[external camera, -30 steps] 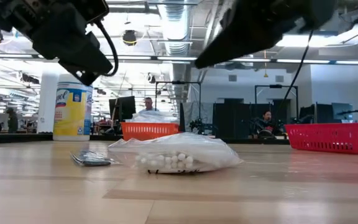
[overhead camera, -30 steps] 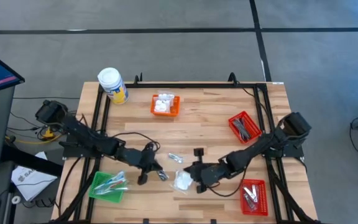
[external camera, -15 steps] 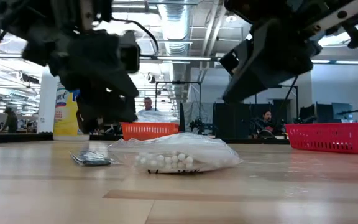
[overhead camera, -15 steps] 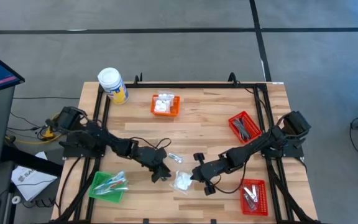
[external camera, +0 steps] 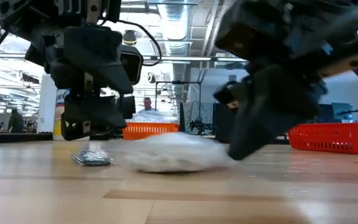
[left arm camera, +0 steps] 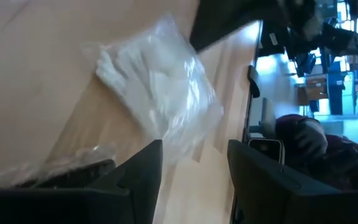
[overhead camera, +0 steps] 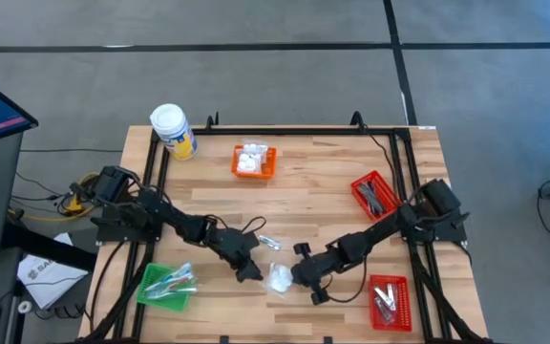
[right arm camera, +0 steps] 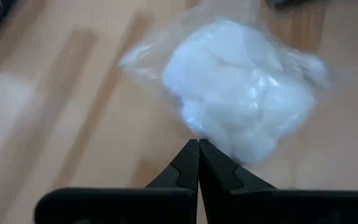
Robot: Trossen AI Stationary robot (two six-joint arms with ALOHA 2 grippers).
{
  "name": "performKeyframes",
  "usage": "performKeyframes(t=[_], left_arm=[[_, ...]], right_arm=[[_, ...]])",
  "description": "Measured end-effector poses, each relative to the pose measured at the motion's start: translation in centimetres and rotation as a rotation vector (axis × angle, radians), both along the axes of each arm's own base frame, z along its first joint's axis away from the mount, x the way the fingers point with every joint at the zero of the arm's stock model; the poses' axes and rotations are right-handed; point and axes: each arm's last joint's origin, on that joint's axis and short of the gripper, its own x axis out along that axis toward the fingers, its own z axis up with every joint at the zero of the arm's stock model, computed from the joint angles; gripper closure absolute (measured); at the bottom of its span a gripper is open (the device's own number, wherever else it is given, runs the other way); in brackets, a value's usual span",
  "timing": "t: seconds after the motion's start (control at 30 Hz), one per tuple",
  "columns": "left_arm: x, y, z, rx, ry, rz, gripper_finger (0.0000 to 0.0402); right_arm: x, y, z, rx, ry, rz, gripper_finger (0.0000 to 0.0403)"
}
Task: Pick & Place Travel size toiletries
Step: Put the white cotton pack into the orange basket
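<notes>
Table: light wooden slatted tabletop [overhead camera: 313, 182], unchanged.
Right gripper [overhead camera: 299, 271]: fingers pressed together, now touching the packet; earlier it hung beside it.
Left gripper [overhead camera: 249, 272]: fingers now parted, lowered beside the packet.
Packet: white lumpy clear-wrapped packet [overhead camera: 280, 278] on table between grippers, slightly shifted.
Sachet: slim dark silvery sachet [external camera: 92, 158] under left gripper.

We saw white lumpy packet [overhead camera: 280, 278] in clear wrap; orange basket [overhead camera: 254, 161], red baskets [overhead camera: 374, 195], green basket [overhead camera: 167, 286]; jar [overhead camera: 173, 131] white-lidded, yellow-labelled; grippers dark.
</notes>
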Motion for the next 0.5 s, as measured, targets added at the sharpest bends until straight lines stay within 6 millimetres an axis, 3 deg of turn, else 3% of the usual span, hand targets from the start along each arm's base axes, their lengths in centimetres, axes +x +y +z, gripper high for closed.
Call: performKeyframes(t=[0.2,0.37,0.5], left_arm=[[-0.1,-0.2,-0.2,0.009,0.010,0.011,0.0226],[-0.2,-0.1,-1.6,0.013,0.070,0.004,0.0226],[0.1,-0.1,-2.3,-0.003,0.083,-0.002,0.0225]], right_arm=[[0.4,-0.4,0.1,0.020,0.021,0.002,0.0403],[0.4,-0.9,-0.3,0.020,0.059,-0.021,0.0403],[0.1,-0.4,0.8,-0.003,0.005,-0.024,0.0403]])
